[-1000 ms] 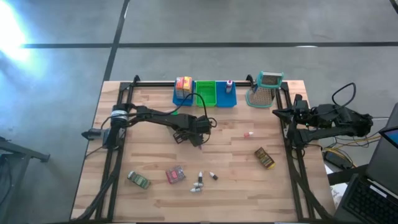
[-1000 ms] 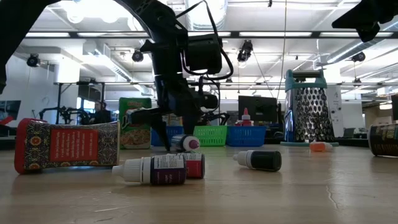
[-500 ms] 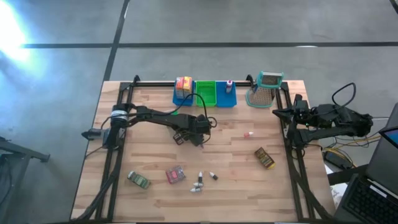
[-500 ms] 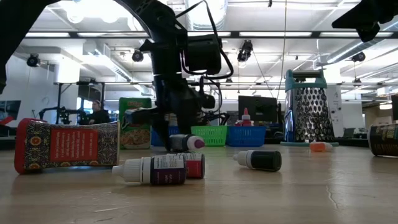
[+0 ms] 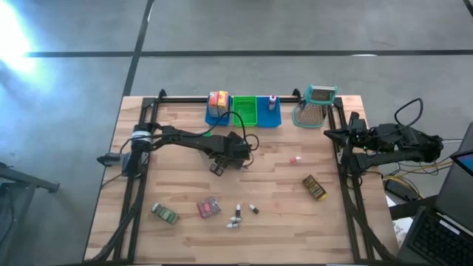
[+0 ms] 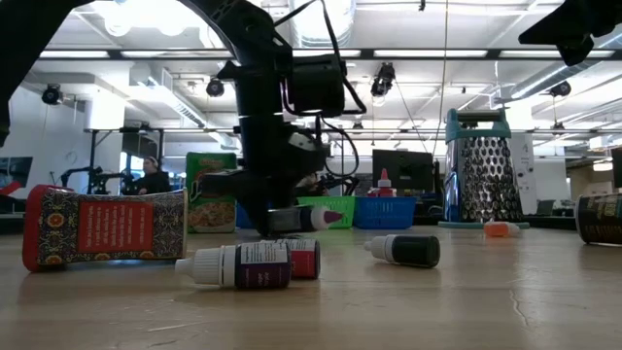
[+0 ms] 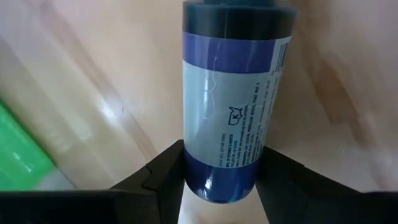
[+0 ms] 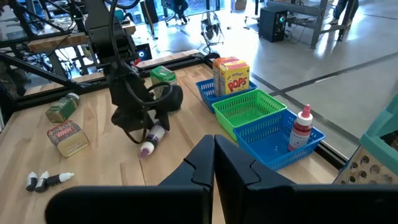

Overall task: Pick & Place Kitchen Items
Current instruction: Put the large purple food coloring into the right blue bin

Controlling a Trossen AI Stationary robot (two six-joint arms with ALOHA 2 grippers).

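My left gripper point(image 5: 225, 164) stands at the table's middle, pointing steeply down, shut on a small bottle point(image 6: 306, 219) with a blue-grey label and a purple cap point(image 6: 333, 216). The right wrist view shows the same bottle point(image 8: 151, 137) under that gripper. My right gripper point(image 8: 214, 155) waits shut with nothing in it, raised at the table's right edge point(image 5: 329, 133). Other kitchen items lie on the near half: a green packet point(image 5: 165, 214), a pink-red packet point(image 5: 208, 208), small bottles point(image 5: 238, 216) and a brown packet point(image 5: 314, 188). My left gripper pinches the bottle's body near its base end point(image 7: 221, 177) between its two fingers point(image 7: 165, 171). The fingers come from above, steeply down, and lie across the bottle. The bottle lies about level, close over the wood; whether it rests on the table I cannot tell.
At the far edge stand a blue bin with a yellow-red box point(image 5: 218, 100), a green bin point(image 5: 244, 111) and a blue bin with a red-capped white bottle point(image 5: 270, 103). The metal grater point(image 5: 314, 106) stands to their right. A small pink item point(image 5: 295, 159) lies right of centre.
My left gripper has rolled about its own axis while staying in place. The bottle has turned about with it: a second ago its cap end faced the near edge, and now the bottle lies crosswise with the cap toward the table's right.
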